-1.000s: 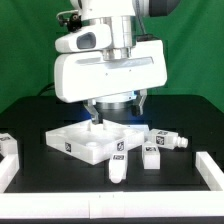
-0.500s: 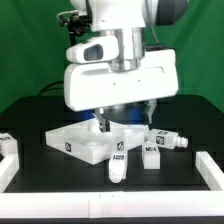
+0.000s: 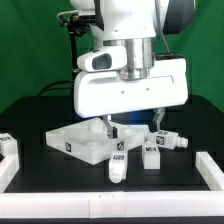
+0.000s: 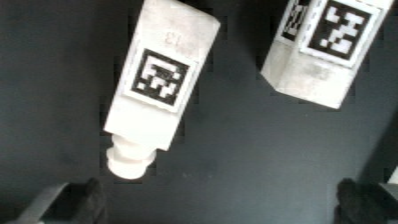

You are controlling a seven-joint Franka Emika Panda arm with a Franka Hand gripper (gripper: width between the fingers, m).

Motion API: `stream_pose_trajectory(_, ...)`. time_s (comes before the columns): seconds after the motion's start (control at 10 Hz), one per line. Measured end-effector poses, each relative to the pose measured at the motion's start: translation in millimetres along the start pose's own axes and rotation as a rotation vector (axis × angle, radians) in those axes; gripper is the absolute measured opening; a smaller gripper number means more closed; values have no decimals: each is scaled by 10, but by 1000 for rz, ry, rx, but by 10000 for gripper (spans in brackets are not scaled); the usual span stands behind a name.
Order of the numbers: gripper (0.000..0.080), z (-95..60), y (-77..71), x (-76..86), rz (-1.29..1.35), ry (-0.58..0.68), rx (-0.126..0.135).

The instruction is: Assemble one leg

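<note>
Leg: white, tagged, lying on the dark surface; a second leg near it, apart. We record the tool spread wide, holding nothing.

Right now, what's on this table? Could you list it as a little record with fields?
gripper: open, empty, hovering above two legs
leg one: lying on black table, tag up, narrow end showing
leg two: lying beside it, apart, partly out of frame
square panel: white, mostly to the exterior view's left of the gripper
</note>
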State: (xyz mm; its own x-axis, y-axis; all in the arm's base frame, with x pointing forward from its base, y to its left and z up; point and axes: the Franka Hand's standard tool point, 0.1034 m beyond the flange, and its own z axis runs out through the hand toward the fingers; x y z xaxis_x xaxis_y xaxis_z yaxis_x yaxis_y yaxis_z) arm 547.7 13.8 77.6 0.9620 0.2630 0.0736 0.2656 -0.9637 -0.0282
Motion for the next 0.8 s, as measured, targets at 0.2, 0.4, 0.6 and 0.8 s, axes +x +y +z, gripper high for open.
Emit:
stream_pose_trajectory(0.2, 649, 78, 1, -44, 19, -14, 4)
stream_pose_trajectory(0.4, 649, 203, -2, -91, 27, -25, 7)
stream_pose_trajectory(0.6, 649, 381, 127, -159, 12, -23, 5)
stream_pose_trajectory(0.8, 649, 486, 256, -173, 6, -26, 5)
